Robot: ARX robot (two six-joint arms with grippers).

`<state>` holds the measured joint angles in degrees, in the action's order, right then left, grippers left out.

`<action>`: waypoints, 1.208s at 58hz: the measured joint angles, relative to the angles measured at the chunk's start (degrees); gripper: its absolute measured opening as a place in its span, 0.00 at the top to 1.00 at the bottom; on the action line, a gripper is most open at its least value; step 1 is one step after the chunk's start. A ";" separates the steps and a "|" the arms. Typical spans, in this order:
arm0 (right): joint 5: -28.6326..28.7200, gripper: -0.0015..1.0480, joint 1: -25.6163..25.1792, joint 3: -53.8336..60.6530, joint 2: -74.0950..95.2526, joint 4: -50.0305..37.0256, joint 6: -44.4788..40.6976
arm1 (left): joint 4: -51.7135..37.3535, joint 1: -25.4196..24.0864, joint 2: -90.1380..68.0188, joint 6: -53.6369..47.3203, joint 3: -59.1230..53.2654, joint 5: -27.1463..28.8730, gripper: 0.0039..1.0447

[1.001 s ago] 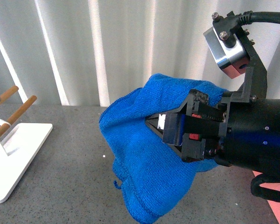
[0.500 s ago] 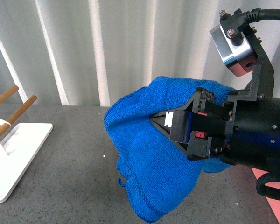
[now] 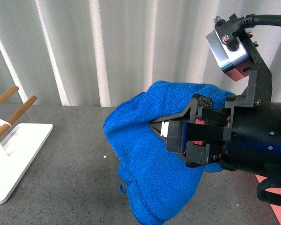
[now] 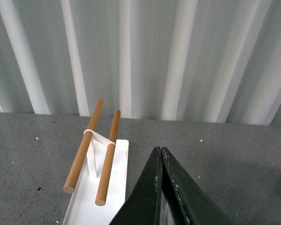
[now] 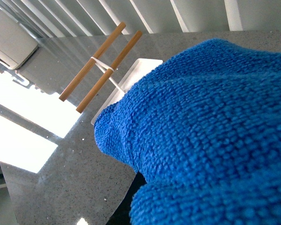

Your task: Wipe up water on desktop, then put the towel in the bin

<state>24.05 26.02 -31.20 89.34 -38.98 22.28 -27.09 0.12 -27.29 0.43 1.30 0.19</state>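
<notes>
Since the right end effector (image 3: pixel 155 126) grips the blue towel (image 3: pixel 145 173) aloft over the worktop (image 3: pixel 70 154), wiping seems done; next: swing over the pink bin (image 3: pixel 280 214), release. Left end effector (image 4: pixel 159 151) closed, empty.

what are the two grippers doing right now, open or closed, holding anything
Left gripper: closed, nothing between its fingers.
Right gripper: closed on the towel.

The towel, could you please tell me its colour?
The towel is royal blue, clearest in the right wrist view.
</notes>
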 joint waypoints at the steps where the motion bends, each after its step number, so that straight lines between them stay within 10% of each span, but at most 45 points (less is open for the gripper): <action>1: 0.00 0.95 0.04 0.00 0.00 0.04 -0.02 | 0.28 0.00 0.31 0.00 0.00 -0.02 0.97; 70: 0.00 0.95 2.01 0.00 1.03 2.97 -2.86 | 27.06 0.00 27.06 0.00 0.00 -0.15 0.97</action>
<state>24.05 28.03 -31.20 90.37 -36.01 19.42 -0.03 0.12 -0.23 0.43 1.30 0.03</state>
